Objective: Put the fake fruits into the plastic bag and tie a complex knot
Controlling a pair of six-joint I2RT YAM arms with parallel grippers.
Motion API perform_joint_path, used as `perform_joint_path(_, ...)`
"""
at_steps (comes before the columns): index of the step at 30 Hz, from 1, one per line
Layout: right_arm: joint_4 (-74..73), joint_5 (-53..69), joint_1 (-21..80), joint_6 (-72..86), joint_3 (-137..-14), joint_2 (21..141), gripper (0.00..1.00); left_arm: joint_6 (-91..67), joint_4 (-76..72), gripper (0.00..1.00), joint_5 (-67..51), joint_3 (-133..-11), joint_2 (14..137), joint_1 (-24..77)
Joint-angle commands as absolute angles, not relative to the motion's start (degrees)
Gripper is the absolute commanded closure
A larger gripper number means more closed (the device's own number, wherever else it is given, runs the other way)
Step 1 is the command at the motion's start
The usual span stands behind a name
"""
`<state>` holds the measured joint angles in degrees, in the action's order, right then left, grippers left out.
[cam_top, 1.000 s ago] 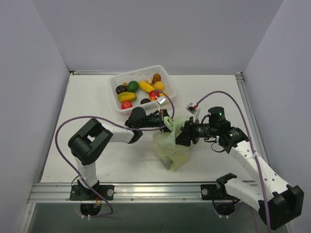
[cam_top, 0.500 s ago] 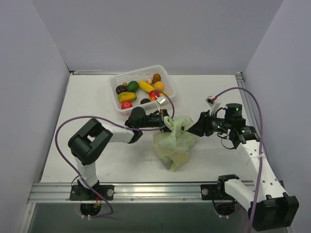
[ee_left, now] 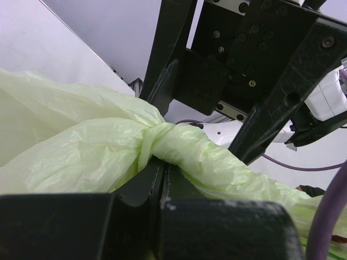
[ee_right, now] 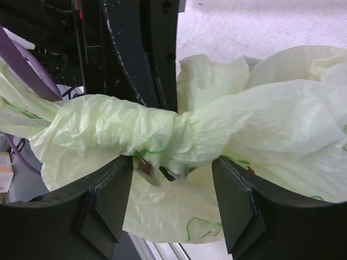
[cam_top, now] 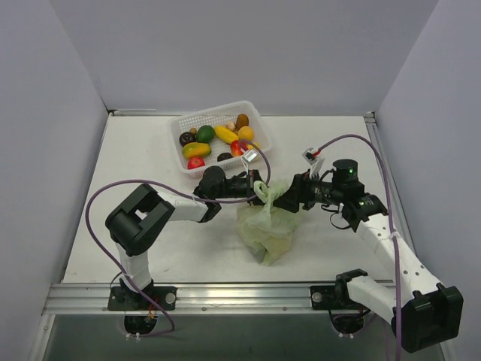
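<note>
While my left pincer is pressed together on the bag, just under its twisted neck, my right pincer stands apart and holds nothing. The bag sits on the desk between my two arms, with its body toward the near edge and its neck lifted up to the pincers. The fruits lie in the basket behind the bag, well apart from the right pincer. Whether any fruit is inside the bag I cannot tell; I see only a small brown-red spot under the neck in the right wrist view.

The relation that matters is this: the neck lies just in front of the tips of my right pincer, and its long axis goes from one finger to the other. So it lies along the closing line, not across it. The neck runs from the left pincer toward the right one, and the two pincers are near each other, almost face to face above the bag. I judge that the right pincer is the free one for the next move. It must roll the wrist or go around the neck before closing can catch the plastic.

My left arm is folded at the elbow, with the forearm low and pointing right. My right arm comes up from its base and bends left toward the bag.
</note>
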<state>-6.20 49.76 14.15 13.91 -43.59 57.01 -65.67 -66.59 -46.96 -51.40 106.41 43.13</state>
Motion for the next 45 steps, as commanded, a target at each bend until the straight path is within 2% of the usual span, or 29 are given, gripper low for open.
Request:
perform_joint_path(1,-1.6,47.6,16.4,14.6,-43.4,58.3,0.40,-66.2,-70.8,1.00,-47.4,-53.2,106.4,43.9)
perform_joint_path(6,2.6,46.8,18.1,17.0,-44.0,61.1,0.39,-67.1,-72.8,1.00,-48.4,-53.5,107.2,44.9)
perform_joint_path(12,9.7,47.0,19.0,23.1,-44.3,63.0,0.30,-68.9,-75.4,1.00,-48.4,-52.9,108.5,46.1)
perform_joint_path(21,24.1,45.9,22.4,34.9,-43.7,65.0,0.25,-68.6,-76.0,1.00,-47.8,-53.0,109.4,46.5)
perform_joint_path(23,22.1,46.5,22.6,32.5,-44.4,65.2,0.25,-68.6,-75.9,1.00,-47.6,-52.7,109.2,46.3)
perform_joint_path(29,-2.0,50.9,19.2,16.1,-48.7,62.8,0.24,-68.0,-75.1,1.00,-47.4,-52.1,108.4,45.4)
perform_joint_path(33,-14.5,54.3,14.3,10.0,-51.1,59.1,0.15,-67.9,-75.2,1.00,-47.4,-51.9,108.2,45.4)
perform_joint_path(36,-18.6,59.1,10.9,9.8,-52.9,58.6,0.12,-67.9,-75.2,1.00,-47.3,-52.0,108.1,45.4)
perform_joint_path(38,-20.1,60.2,10.2,9.9,-53.7,59.1,0.18,-67.7,-75.3,1.00,-47.4,-52.1,108.2,45.4)
perform_joint_path(42,-22.1,60.8,8.9,9.8,-52.8,59.9,0.51,-67.7,-75.2,1.00,-47.5,-52.3,108.3,45.4)
perform_joint_path(45,-21.9,60.8,8.7,10.5,-50.9,59.2,0.62,-67.6,-75.4,1.00,-47.7,-52.3,108.0,45.4)
